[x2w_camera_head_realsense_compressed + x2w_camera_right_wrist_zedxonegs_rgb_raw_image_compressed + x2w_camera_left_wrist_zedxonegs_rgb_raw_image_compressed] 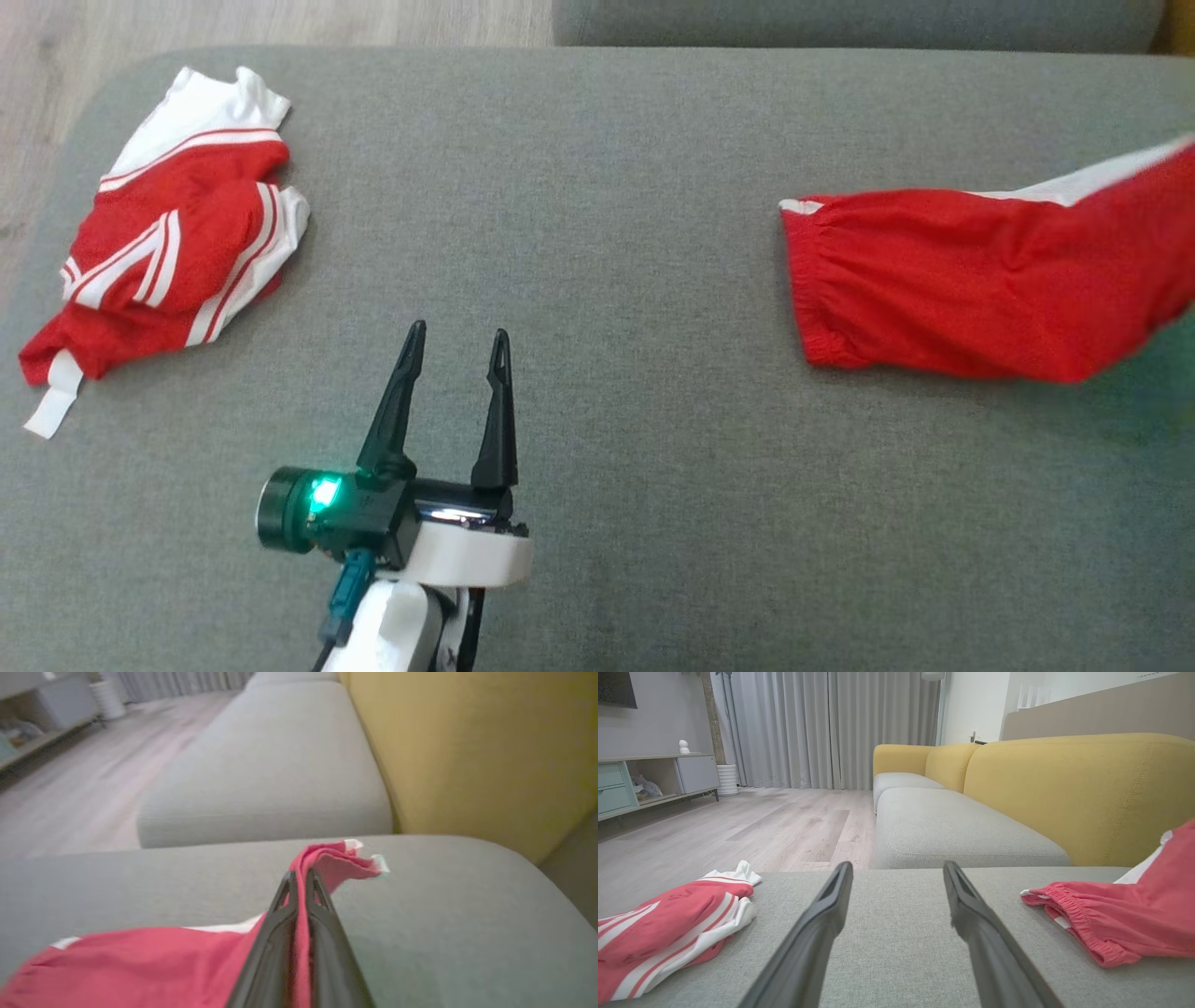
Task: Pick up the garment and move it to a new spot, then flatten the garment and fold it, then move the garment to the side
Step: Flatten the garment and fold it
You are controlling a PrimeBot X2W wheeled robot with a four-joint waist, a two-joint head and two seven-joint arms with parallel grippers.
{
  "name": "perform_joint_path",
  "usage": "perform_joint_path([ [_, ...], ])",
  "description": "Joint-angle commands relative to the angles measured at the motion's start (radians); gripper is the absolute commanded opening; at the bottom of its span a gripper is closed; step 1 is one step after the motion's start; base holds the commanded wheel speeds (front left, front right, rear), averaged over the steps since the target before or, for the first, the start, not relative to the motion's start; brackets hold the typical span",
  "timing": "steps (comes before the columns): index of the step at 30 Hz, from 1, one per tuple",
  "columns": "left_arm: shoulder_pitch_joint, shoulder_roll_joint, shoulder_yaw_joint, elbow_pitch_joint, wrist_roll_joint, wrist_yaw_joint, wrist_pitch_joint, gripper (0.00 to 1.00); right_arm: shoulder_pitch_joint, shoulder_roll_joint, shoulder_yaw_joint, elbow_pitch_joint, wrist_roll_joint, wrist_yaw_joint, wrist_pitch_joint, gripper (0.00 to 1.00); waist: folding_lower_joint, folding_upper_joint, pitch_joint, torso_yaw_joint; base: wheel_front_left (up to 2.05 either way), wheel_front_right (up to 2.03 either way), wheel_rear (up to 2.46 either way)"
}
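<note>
The garment (980, 280) is a red pair of shorts with a white side stripe and an elastic waistband. It lies at the right of the grey cushion (607, 140), its right end lifted and running out of the head view. My right gripper (301, 873) is shut on a fold of the garment (140, 961), and the cloth sticks out past the fingertips. My left gripper (458, 331) hovers open and empty over the cushion's middle, left of the garment (1125, 914). Between its fingers (897, 865) is bare cushion.
A second red and white striped garment (177, 243) lies crumpled at the cushion's far left corner (668, 924). A yellow sofa back (1064, 793) runs along the right side. Another grey seat cushion (952, 830) and wooden floor (738, 826) lie beyond the far edge.
</note>
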Motion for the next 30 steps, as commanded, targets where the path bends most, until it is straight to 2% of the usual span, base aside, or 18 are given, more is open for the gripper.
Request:
perform_joint_path([
  [1, -0.006, 0.003, 0.041, -0.025, 0.008, -0.003, -0.005, 1.0, -0.013, -0.009, 0.015, -0.046, 0.005, -0.001, 0.003, 0.0, 0.0, -0.0001, -0.009, -0.001, 0.0, 0.0, 0.0],
  [8, 0.018, 0.0, 0.043, -0.011, 0.007, -0.011, -0.005, 1.0, 0.02, 0.111, 0.059, -0.273, 0.009, -0.001, 0.057, 0.0, 0.0, -0.0001, -0.049, 0.017, 0.0, 0.0, 0.0],
  [12, 0.023, -0.001, 0.039, -0.01, 0.001, -0.011, -0.005, 1.0, 0.082, 0.202, 0.108, -0.338, -0.021, -0.001, 0.097, 0.0, 0.0, -0.0001, -0.056, 0.039, 0.0, 0.0, 0.0],
  [13, 0.024, -0.001, 0.038, -0.011, -0.001, -0.011, -0.005, 1.0, 0.1, 0.226, 0.126, -0.344, -0.025, -0.001, 0.112, 0.09, 0.0, -0.0001, -0.056, 0.043, 0.0, 0.0, 0.0],
  [14, 0.024, -0.001, 0.037, -0.011, -0.002, -0.01, -0.005, 1.0, 0.116, 0.248, 0.14, -0.345, -0.029, -0.001, 0.12, 0.36, 0.0, -0.0001, -0.055, 0.047, 0.0, 0.0, 0.0],
  [15, 0.025, -0.001, 0.036, -0.011, -0.004, -0.009, -0.005, 1.0, 0.13, 0.266, 0.146, -0.341, -0.037, -0.001, 0.118, 1.0, 0.0, -0.0001, -0.055, 0.05, 0.0, 0.0, 0.0],
  [17, 0.025, -0.001, 0.034, -0.011, -0.011, -0.006, -0.005, 1.0, 0.15, 0.296, 0.136, -0.333, -0.048, -0.001, 0.089, 1.0, 0.0, -0.0001, -0.057, 0.056, 0.0, 0.0, 0.0],
  [20, 0.032, -0.002, 0.04, -0.015, -0.016, 0.003, -0.005, 1.0, 0.179, 0.318, 0.065, -0.335, -0.062, -0.001, -0.015, 1.0, 0.0, -0.0001, -0.071, 0.052, 0.0, 0.0, 0.0],
  [26, 0.092, -0.002, 0.086, -0.028, -0.019, 0.014, -0.005, 1.0, 0.318, 0.325, -0.098, -0.361, -0.111, -0.001, -0.228, 1.0, 0.0, -0.0001, -0.138, -0.001, 0.0, 0.0, 0.0],
  [30, 0.132, -0.002, 0.11, -0.031, -0.014, 0.013, -0.005, 1.0, 0.422, 0.319, -0.139, -0.412, -0.115, -0.001, -0.291, 1.0, 0.0, -0.0001, -0.177, -0.028, 0.0, 0.0, 0.0],
])
